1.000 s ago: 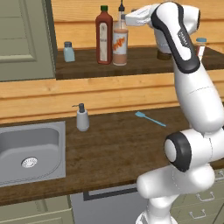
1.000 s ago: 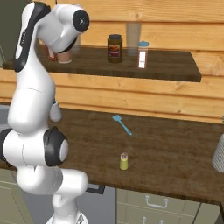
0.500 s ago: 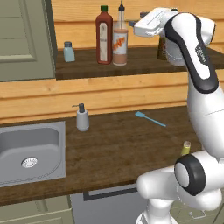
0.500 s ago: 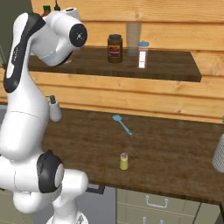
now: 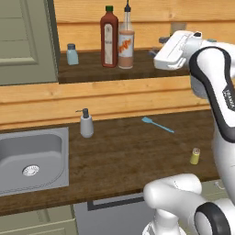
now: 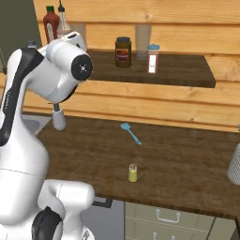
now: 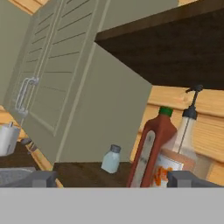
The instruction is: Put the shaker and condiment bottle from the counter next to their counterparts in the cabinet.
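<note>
One item done: condiment bottle (image 5: pixel 126 43) shelved beside red bottle (image 5: pixel 109 37). Gripper (image 7: pixel 111 178) wide, empty. Next: descend to shaker (image 6: pixel 133 173) on counter (image 6: pixel 187 164), grasp.

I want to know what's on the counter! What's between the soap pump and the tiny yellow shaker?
A thin blue spatula lies on the wood between the soap pump and the shaker, clear in the left base view.
</note>
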